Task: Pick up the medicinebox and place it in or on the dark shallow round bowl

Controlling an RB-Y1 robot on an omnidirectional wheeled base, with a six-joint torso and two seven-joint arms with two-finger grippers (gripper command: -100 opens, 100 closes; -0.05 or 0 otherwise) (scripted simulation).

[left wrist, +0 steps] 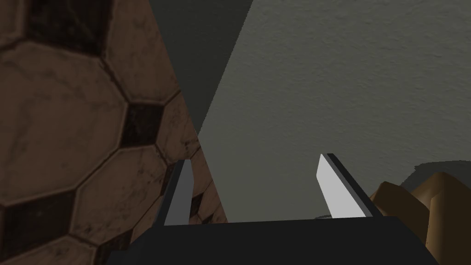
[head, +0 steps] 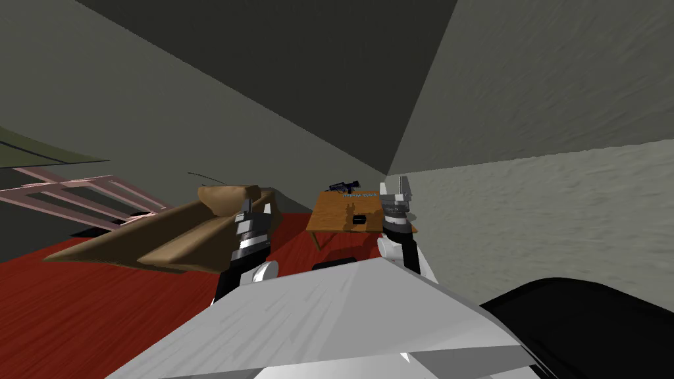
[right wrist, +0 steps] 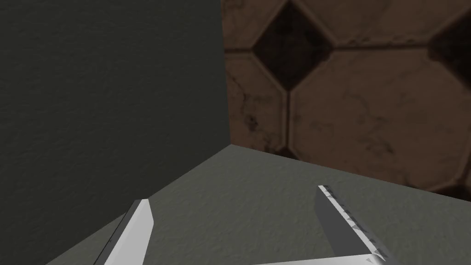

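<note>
Two sets of fingers stand apart and empty: left gripper and right gripper. Small black box, apparently the medicine box, lies on the small brown wooden worktop, well apart from both.

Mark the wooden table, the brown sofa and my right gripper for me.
wooden table (head: 329,214): head view, bare top near its left edge.
brown sofa (head: 184,227): head view, seat cushion.
right gripper (head: 395,187): head view, midway between its fingertips.
</note>
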